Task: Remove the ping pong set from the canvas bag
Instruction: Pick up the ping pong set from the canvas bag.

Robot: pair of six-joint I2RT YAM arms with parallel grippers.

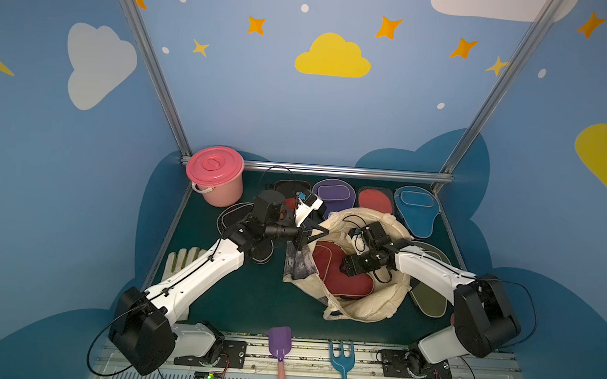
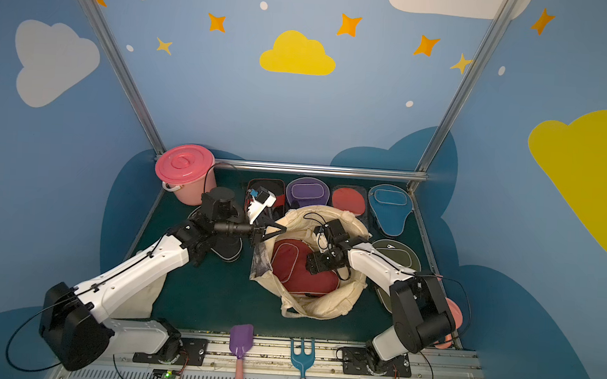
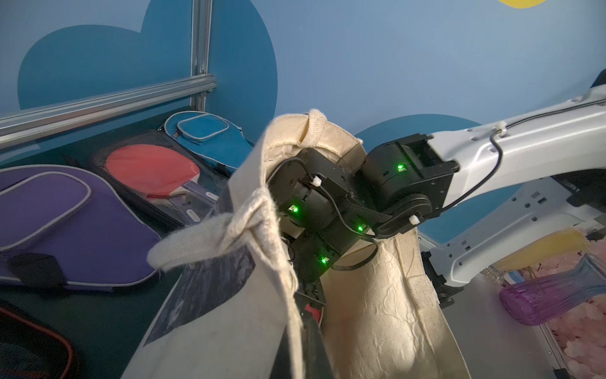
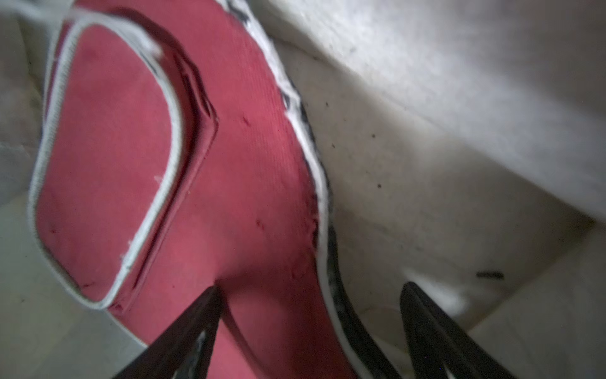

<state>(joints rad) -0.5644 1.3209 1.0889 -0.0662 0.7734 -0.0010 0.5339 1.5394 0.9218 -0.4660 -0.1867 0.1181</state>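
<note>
The cream canvas bag (image 1: 367, 309) (image 2: 323, 309) lies slumped right of centre with its mouth held open. My left gripper (image 1: 323, 232) (image 2: 281, 229) (image 3: 303, 328) is shut on the bag's left rim (image 3: 262, 295) beside a knotted handle. A maroon paddle cover (image 1: 329, 267) (image 2: 290, 265) (image 4: 229, 164) lies inside the bag. My right gripper (image 1: 344, 270) (image 2: 310, 266) (image 4: 311, 288) reaches into the bag and stands open, its jaws either side of the cover's piped edge. Outside lie a purple cover (image 1: 334, 194), a clear-packed red paddle (image 1: 375, 200), a blue cover (image 1: 416, 210) and an olive cover (image 1: 429, 295).
A pink lidded bucket (image 1: 216, 174) stands at the back left. A black cover (image 1: 235, 218) lies under my left arm, a black-red case (image 1: 287, 189) behind it. Cream gloves (image 1: 182, 258) lie at the left edge. A purple shovel (image 1: 279, 340) and a blue rake (image 1: 341, 355) rest on the front rail.
</note>
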